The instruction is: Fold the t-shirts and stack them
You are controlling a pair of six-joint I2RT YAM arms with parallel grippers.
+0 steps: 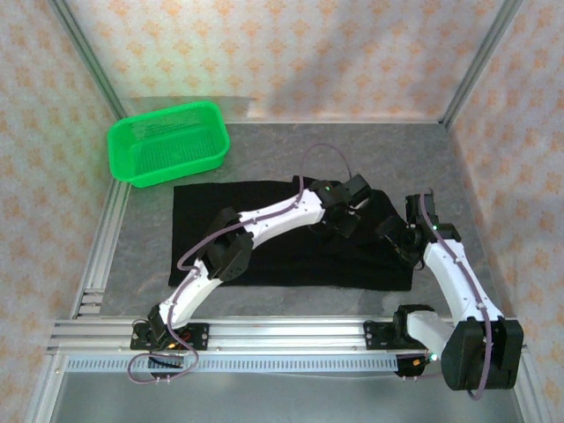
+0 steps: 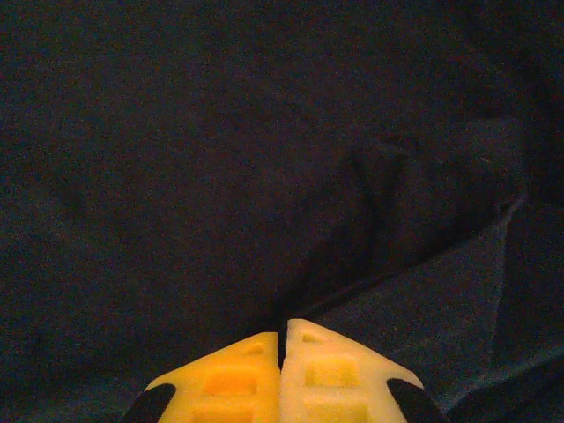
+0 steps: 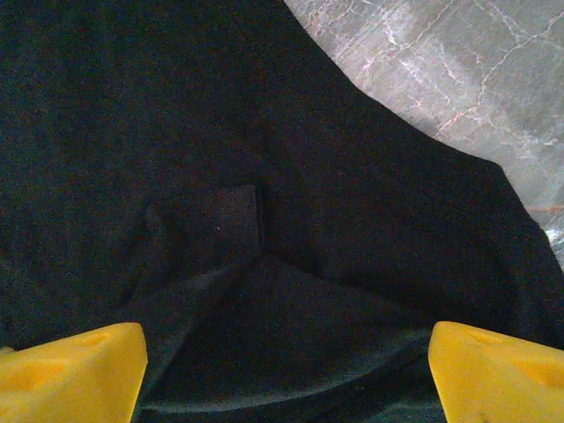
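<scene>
Step, as I read it: first fold of the black t-shirt (image 1: 308, 260), grasp phase, nothing stacked yet. The shirt lies spread flat on the grey marbled table (image 3: 441, 62), just on the near side of the green mesh basket (image 1: 150, 179) and running off to its right.

The left gripper (image 2: 282, 339) is moving above the shirt, well right of the basket, jaws clamped fully together. A crease runs up to the tips; I can't tell whether cloth is actually pinched.

The right gripper (image 3: 286, 361) is further right of the basket, jaws spread wide, holding nothing, over the shirt's curved edge and a small square fold.

Next move probably calls for the left to keep moving and open, then the right to close.

Cloth: matte, soft, thin, with low wrinkles. Fingers (image 3: 79, 370): yellow, blocky, with recessed pockets.
</scene>
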